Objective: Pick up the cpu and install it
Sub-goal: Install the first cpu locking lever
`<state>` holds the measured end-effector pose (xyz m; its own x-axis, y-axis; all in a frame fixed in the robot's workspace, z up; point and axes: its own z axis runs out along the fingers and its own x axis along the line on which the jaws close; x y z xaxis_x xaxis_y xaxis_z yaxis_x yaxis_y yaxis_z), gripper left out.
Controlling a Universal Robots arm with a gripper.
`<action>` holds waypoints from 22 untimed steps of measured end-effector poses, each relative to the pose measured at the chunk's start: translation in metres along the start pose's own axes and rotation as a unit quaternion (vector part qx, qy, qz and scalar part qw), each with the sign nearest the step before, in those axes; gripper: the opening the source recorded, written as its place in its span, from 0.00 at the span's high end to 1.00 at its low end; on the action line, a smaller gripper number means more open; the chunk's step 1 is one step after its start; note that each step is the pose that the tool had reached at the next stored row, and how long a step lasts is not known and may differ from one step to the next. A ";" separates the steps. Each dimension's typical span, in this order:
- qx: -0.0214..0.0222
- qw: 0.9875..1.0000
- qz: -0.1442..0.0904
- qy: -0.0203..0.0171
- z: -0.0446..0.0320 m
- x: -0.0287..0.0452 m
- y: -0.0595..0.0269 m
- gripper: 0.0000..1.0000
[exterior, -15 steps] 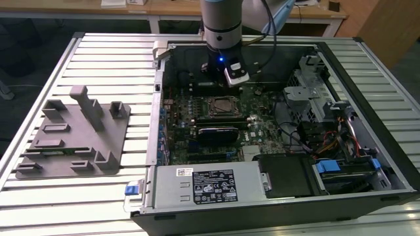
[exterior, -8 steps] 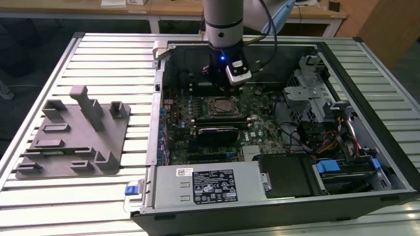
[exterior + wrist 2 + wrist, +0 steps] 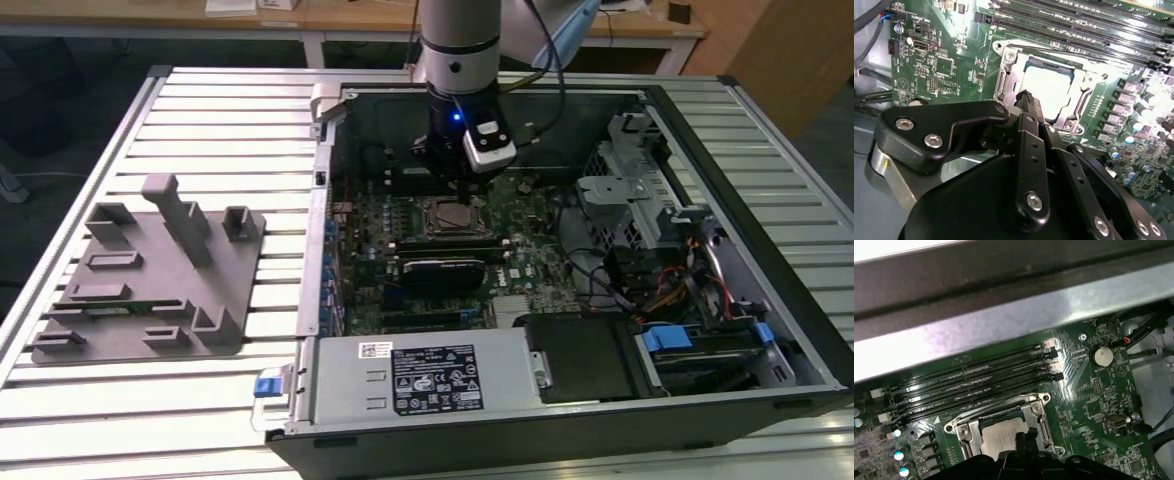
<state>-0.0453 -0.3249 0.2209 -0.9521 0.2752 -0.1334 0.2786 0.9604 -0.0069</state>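
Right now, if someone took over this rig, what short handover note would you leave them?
Gripper: black fingertips poised over the socket inside the open computer case; they are shut on nothing.
The small flat square cpu with silvery-grey metal top lies within the metal socket frame on the green motherboard, seen in both wrist views.
Grey plastic fixture tray sits on the slatted table at the exterior view's left, with no chip visible on it.
Done: cpu appears placed in the socket.
Left: confirm it is seated and released.
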 end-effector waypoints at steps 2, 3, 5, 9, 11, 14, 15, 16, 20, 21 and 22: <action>0.000 1.000 0.000 0.000 0.0000 0.0000 0.0000 0.89; 0.000 1.000 0.000 0.002 0.0001 -0.0001 0.0001 0.89; 0.004 1.000 -0.001 0.013 0.0004 -0.0003 0.0002 0.89; 0.011 0.999 -0.002 0.037 0.0007 -0.0009 0.0003 0.89; 0.012 0.999 -0.002 0.041 0.0008 -0.0011 0.0003 0.89; 0.012 0.999 -0.002 0.041 0.0008 -0.0010 0.0003 0.89; 0.012 0.999 -0.002 0.041 0.0008 -0.0011 0.0003 0.89; 0.012 0.999 -0.002 0.041 0.0008 -0.0011 0.0003 0.89; 0.011 0.999 -0.012 0.041 0.0009 -0.0011 0.0004 0.89; 0.010 0.999 -0.018 0.041 0.0009 -0.0011 0.0003 0.89; 0.010 0.999 -0.025 0.041 0.0008 -0.0011 0.0003 0.89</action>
<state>-0.0440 -0.3249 0.2202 -0.9716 0.2310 -0.0516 0.2328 0.9720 -0.0306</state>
